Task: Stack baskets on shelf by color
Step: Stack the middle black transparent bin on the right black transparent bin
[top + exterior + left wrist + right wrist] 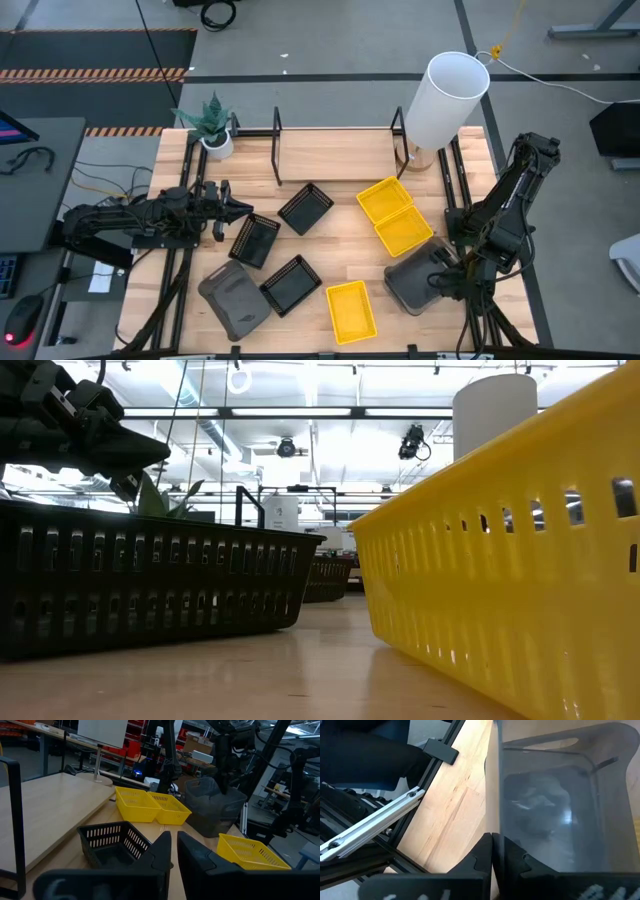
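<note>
My right gripper (pixel 443 268) (pixel 491 851) is shut on a dark grey basket (pixel 412 283) (pixel 215 807) near the table's right front. A second grey basket (pixel 235 297) lies at the front left. Three black slatted baskets (pixel 305 208) (pixel 255 240) (pixel 291 285) lie mid-table. Two yellow baskets (pixel 385 199) (pixel 403 230) touch each other, and a third (pixel 350 310) lies at the front. The shelf (pixel 335 155) stands along the far edge. My left gripper (pixel 246 208) (pixel 174 851) hovers level at the left, shut, holding nothing, just behind a black basket (pixel 112 842). My right gripper pinches the grey basket's side wall (pixel 495 815) at its upper rim, one finger inside the basket and one outside. The fingers come slanting down from the table's right. No gap shows under the basket in the left wrist view; whether it is lifted I cannot tell.
A tall white cylinder (pixel 446 98) stands at the shelf's right end and a potted plant (pixel 212 128) at its left end. Black bracket uprights (pixel 277 145) rise from the shelf. Bare wood lies between the shelf and the baskets.
</note>
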`<action>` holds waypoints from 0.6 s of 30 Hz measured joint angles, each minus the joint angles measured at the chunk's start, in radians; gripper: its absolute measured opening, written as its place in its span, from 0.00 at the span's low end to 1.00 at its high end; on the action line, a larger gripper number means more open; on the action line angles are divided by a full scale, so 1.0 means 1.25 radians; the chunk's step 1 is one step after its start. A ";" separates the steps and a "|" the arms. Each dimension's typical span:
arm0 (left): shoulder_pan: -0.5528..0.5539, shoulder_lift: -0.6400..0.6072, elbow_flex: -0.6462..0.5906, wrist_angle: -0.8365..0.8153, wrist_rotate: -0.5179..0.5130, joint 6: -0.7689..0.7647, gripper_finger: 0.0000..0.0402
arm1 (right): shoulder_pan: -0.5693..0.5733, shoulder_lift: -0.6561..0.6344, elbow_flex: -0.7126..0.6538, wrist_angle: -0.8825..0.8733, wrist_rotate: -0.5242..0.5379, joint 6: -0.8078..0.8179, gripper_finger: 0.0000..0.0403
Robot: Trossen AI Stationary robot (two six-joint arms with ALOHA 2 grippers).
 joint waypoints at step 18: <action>0.000 0.000 0.000 0.000 0.000 0.000 0.09 | 0.000 0.000 0.000 -0.001 0.000 -0.012 0.17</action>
